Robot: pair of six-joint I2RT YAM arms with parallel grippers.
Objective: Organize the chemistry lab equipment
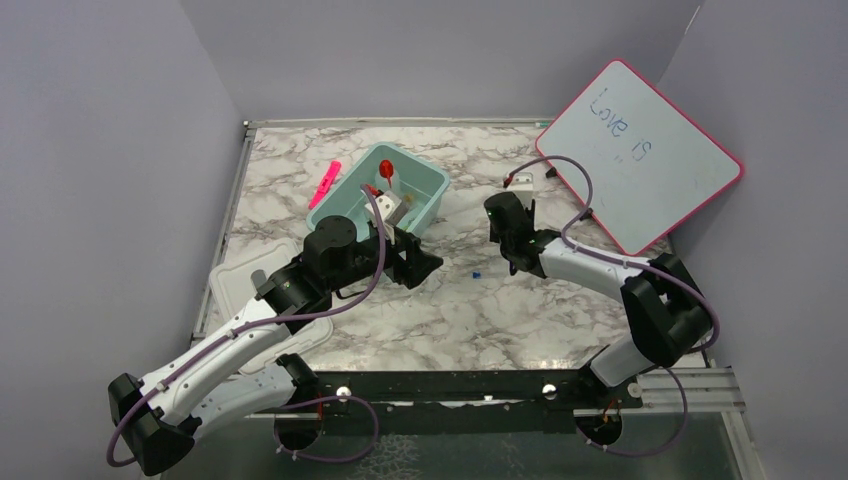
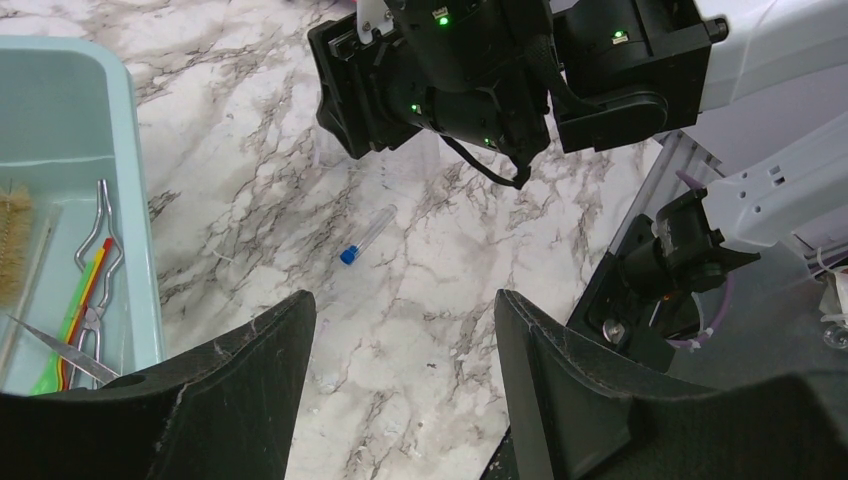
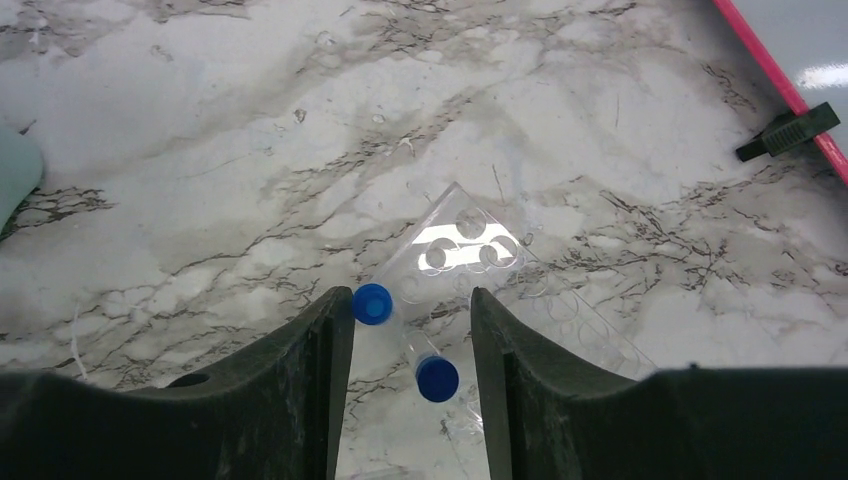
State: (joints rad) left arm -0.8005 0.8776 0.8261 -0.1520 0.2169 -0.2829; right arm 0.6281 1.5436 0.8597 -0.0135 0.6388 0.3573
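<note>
My right gripper (image 3: 410,297) is open and points down over a clear tube rack (image 3: 470,248) on the marble. Two blue-capped tubes stand in the rack. One cap (image 3: 437,379) sits between the fingers, touching neither. The other cap (image 3: 372,303) is right against the left fingertip. A third blue-capped tube (image 2: 365,235) lies loose on the table (image 1: 478,271). My left gripper (image 2: 405,310) is open and empty, beside the teal bin (image 1: 425,190). The bin holds the red-bulbed dropper (image 1: 386,168), metal tongs (image 2: 95,245), green-handled tool (image 2: 65,335) and brush (image 2: 14,240).
A pink marker (image 1: 325,183) lies left of the bin. The pink-framed whiteboard (image 1: 640,150) leans at the back right, its black foot (image 3: 790,130) near the rack. A white lid (image 1: 232,285) lies under my left arm. My right gripper (image 1: 500,212) is across from my left gripper (image 1: 430,265).
</note>
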